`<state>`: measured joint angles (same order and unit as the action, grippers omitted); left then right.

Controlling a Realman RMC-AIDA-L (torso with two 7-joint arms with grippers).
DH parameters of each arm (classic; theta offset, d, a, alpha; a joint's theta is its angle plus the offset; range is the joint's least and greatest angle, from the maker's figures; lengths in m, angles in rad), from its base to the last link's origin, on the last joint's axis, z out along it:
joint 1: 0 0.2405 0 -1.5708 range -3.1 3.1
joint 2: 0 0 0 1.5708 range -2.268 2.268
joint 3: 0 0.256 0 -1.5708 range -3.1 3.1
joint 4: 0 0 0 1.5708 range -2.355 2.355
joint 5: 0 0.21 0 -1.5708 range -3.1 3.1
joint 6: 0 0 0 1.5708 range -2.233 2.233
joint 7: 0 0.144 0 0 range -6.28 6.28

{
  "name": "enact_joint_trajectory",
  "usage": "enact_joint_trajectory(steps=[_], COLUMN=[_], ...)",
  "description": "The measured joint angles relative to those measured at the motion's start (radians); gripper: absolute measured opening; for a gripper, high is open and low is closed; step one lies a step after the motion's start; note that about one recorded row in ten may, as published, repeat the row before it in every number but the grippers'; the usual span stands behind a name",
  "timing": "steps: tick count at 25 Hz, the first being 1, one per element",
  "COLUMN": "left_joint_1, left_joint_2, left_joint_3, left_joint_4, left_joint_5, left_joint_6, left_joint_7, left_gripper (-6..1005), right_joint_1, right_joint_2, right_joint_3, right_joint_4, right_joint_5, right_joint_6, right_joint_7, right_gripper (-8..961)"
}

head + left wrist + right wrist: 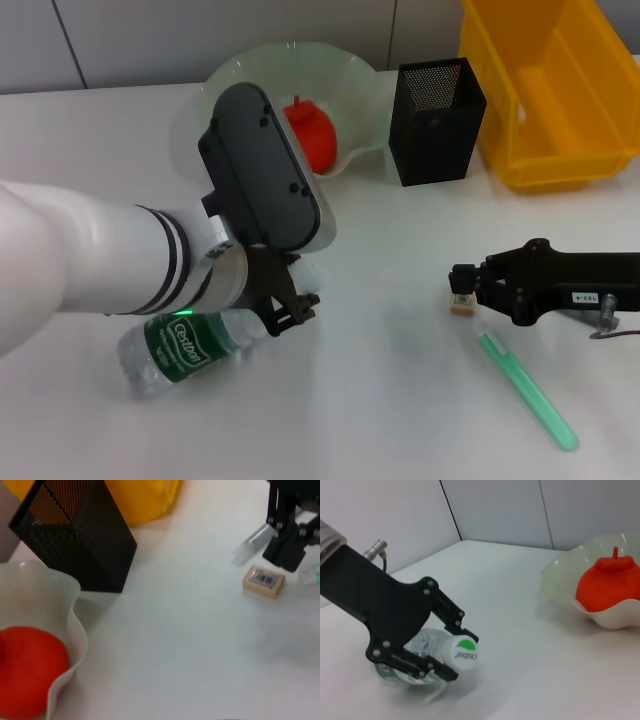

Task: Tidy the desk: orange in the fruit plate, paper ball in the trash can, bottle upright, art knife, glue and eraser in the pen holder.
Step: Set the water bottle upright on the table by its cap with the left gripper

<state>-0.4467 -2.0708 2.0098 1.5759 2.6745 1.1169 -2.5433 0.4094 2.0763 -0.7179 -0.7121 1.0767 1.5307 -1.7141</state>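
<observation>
Orange (313,133): red-orange, small stem knob up, sits inside fruit plate (352,78), a pale-green translucent bowl with wavy rim, at the desk's far edge.

Pen holder (437,120): black mesh square cup, upright, between plate and trash can (560,95), the yellow bin at the far right corner.

Bottle (185,345): clear, dark green label, white cap; lying on its side near the front left.

Eraser (461,304): small beige block with printed label, flat on the desk, right of centre.

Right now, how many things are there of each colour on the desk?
Red-orange: 1, orange
Yellow: 1, bin
Black: 1, pen holder
Green: 3, plate, bottle, pen-like stick
Beige: 1, eraser
Clear-grey: 1, stick
Total: 8
</observation>
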Motion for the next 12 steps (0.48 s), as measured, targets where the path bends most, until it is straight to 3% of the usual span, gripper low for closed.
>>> enact_joint_trajectory(steps=[12], left_joint_1=[0.049], left_joint_2=[0.001], left_joint_3=[-0.070], left_joint_4=[0.107], left_joint_5=[-0.005], left_joint_6=[0.003], left_joint_7=[0.015], left_gripper=[446], right_joint_1=[-0.001], right_joint_2=[0.001], right_joint_3=[0.000], right_joint_4=[0.004], right_joint_5=[0.000], right_joint_6=[0.000], right_joint_7=[-0.009], right_gripper=[59])
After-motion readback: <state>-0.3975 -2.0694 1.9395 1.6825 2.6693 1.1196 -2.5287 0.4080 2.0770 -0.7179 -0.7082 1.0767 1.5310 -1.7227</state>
